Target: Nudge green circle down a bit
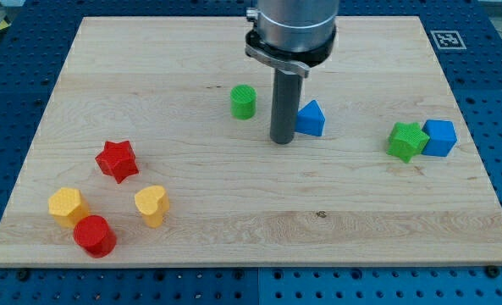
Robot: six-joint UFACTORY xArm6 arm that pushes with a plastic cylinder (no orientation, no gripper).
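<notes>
The green circle (pixel 244 102) is a small upright cylinder on the wooden board (pixel 251 203), above the board's middle. My tip (pixel 282 141) rests on the board to the right of and slightly below the green circle, a short gap apart from it. The rod stands between the green circle and a blue triangle (pixel 311 119), whose left edge sits right next to the rod.
A green star (pixel 407 140) touches a blue cube (pixel 440 137) at the view's right. At the lower left stand a red star (pixel 117 160), a yellow hexagon (pixel 67 206), a yellow heart (pixel 151 205) and a red circle (pixel 94 235).
</notes>
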